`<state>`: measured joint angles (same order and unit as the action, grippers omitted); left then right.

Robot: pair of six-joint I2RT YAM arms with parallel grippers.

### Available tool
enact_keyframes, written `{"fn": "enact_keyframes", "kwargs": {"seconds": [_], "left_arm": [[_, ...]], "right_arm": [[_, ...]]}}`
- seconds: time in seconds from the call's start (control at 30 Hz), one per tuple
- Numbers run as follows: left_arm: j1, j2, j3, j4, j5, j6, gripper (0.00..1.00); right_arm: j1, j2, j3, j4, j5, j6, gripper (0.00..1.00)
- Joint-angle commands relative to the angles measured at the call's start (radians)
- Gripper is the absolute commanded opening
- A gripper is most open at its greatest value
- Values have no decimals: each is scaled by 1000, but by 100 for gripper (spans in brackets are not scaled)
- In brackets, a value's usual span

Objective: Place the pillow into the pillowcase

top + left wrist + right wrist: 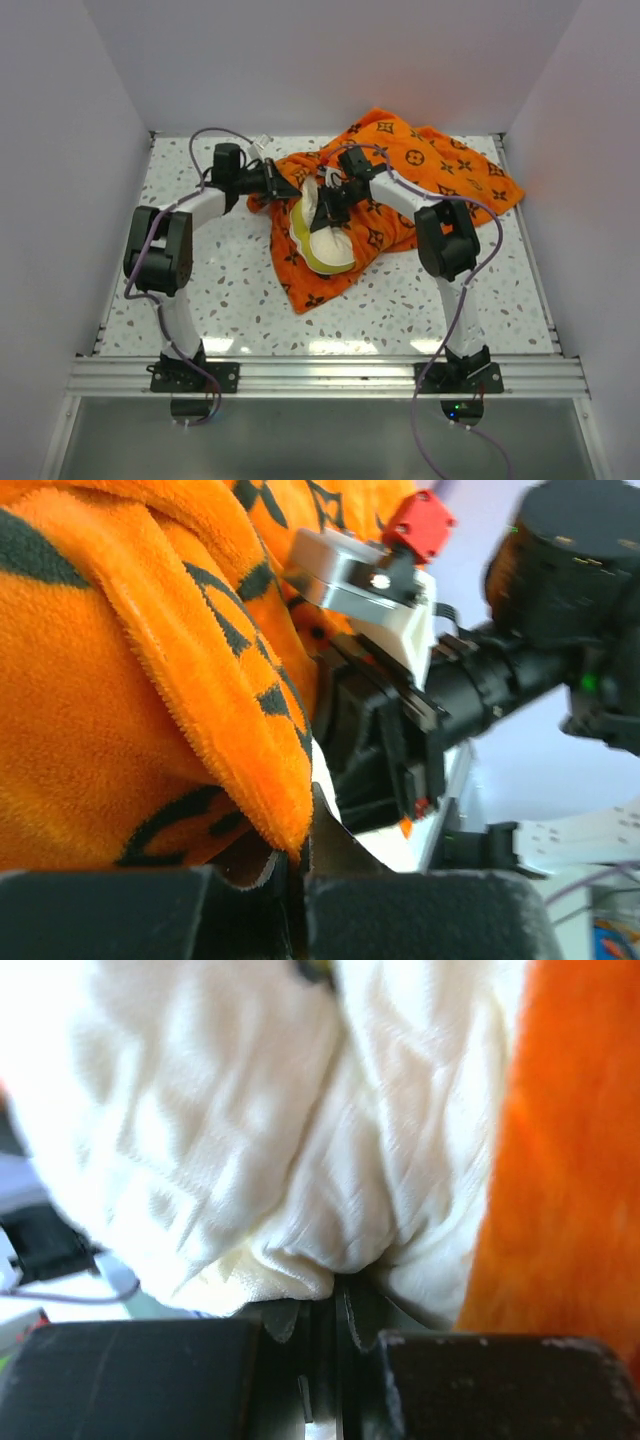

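Left fingers [120, 910]: clenched on a folded edge of the pillowcase [120, 700].
Right fingers [130, 1380]: clenched on a bunched fold of the pillow [260, 1140].
Pillow: mid-bench, between both arms, resting against the orange fabric.
Pillowcase: crumpled, spreading from mid-bench to the far right corner of the bench [200, 300].

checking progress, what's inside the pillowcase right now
The pillow, cream with a yellow edge, shows between folds of the pillowcase. Its far end is covered by orange fabric, so how deep it sits cannot be seen.
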<state>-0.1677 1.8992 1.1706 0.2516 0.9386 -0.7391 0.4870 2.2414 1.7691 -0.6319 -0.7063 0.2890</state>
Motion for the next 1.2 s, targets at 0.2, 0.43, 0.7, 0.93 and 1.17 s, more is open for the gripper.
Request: {"fn": "enact_keyframes", "kwargs": {"seconds": [0.2,0.43,0.7,0.93,1.17], "left_arm": [[-98,37,173,-349,-70,346,1],[-187,72,290,-681,-428,690,9],[-61,135,339,-604,-287,518,12],[-55,149,328,-497,-170,373,13],[-16,115,262,-391,-140,253,23]], "right_arm": [[-19,74,133,141,107,72,0],[-24,43,81,117,39,32,3],[8,-46,197,-27,114,-69,99],[123,81,330,-226,358,-136,99],[173,178,334,-290,537,-208,98]]}}
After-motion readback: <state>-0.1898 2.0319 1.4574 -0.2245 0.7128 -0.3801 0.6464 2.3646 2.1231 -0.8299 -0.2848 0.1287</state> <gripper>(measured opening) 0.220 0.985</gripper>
